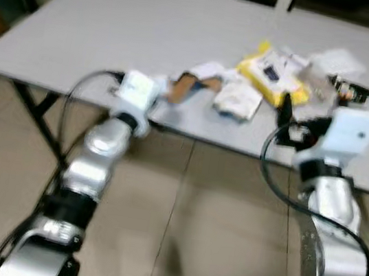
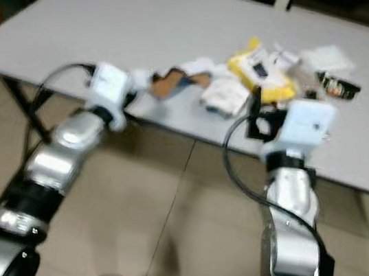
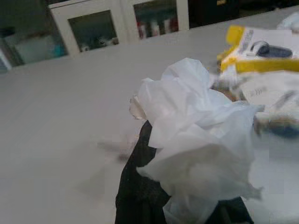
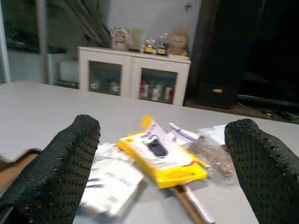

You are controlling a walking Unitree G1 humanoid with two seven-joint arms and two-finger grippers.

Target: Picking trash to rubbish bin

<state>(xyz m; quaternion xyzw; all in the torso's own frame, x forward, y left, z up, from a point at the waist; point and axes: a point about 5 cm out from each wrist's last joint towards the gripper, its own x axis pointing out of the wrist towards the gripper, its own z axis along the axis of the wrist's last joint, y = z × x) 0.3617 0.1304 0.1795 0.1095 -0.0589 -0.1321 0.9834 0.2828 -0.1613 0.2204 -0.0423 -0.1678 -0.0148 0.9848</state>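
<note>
A grey table (image 1: 118, 24) stands on a tiled floor (image 1: 181, 207), dark legs visible under its near-left edge. Trash lies in a loose cluster toward the table's right half — a yellow packet (image 1: 272, 73) at the centre, a white wrapper (image 1: 237, 101) just in front of it, a brown scrap (image 1: 185, 86) to the left near the front edge, clear plastic (image 1: 336, 62) behind, and a small dark wrapper (image 1: 350, 91) at the far right.
</note>
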